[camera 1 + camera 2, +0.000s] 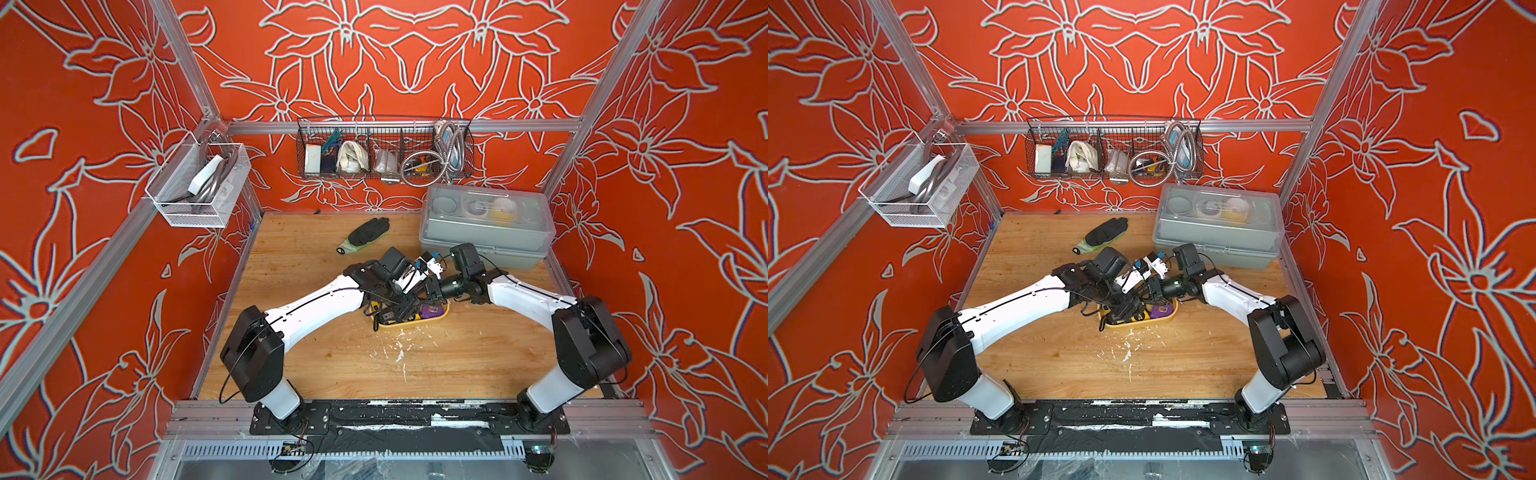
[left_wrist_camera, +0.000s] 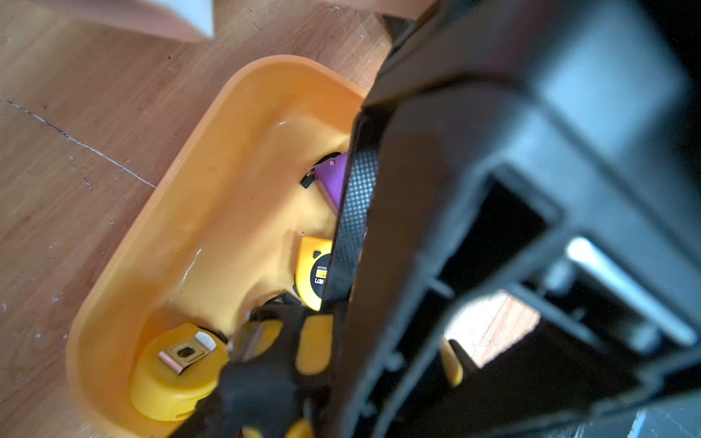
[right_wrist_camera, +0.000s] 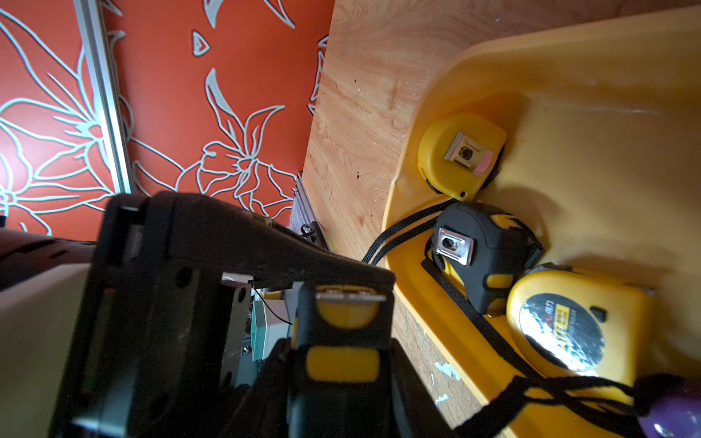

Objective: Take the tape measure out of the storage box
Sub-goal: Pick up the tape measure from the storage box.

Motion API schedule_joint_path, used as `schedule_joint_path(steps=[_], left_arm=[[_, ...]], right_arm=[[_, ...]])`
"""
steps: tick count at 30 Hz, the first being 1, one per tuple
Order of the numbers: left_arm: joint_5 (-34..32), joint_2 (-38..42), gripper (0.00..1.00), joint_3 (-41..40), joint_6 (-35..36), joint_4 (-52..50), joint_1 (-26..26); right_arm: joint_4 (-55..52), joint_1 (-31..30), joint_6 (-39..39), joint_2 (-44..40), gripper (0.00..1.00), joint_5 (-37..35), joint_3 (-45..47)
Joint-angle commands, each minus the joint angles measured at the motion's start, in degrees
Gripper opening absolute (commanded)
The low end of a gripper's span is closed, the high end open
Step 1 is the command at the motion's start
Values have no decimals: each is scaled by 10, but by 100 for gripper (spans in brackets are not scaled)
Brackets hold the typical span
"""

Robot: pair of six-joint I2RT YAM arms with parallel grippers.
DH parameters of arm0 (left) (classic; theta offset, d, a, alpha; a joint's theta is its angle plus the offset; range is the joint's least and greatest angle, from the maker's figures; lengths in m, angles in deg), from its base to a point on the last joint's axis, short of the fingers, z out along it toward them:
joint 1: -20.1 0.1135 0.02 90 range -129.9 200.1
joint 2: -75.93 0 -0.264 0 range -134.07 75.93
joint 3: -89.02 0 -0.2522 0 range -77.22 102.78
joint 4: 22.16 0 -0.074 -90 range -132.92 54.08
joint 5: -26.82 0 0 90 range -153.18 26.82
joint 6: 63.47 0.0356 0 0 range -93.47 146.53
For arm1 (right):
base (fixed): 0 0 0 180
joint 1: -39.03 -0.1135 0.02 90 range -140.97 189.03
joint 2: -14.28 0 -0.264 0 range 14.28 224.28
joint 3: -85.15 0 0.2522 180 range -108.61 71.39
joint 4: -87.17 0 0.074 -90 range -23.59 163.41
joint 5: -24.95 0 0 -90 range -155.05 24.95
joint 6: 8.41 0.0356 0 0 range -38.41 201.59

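Right wrist view — the right pincer (image 3: 341, 350) squeezes a tape measure (image 3: 343, 326) just above the yellow storage box (image 3: 569, 76), near its rim; the left pincer (image 1: 395, 306) is close by — I cannot tell its grip.

The left arm (image 1: 316, 299) and right arm (image 1: 528, 295) fold inward, wrists tipped down. The right hand (image 3: 341, 402) pinches a tape measure (image 3: 343, 358). The left hand's (image 1: 1124, 309) grip is unclear.
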Motion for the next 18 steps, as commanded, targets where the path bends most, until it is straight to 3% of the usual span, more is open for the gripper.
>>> schedule_joint_path(steps=[1,4,10,18], left_arm=[[2,-2,78,11,-16,31,-2],[-34,23,100,2,-49,55,1],[-56,89,100,-12,-119,80,37],[-93,110,100,-54,-158,46,62]], right_arm=[[30,-7,-5,13,16,2,-6],[26,-4,-7,24,14,-8,-11],[26,34,-8,20,14,-33,-29],[-18,70,-36,20,15,-73,-77]])
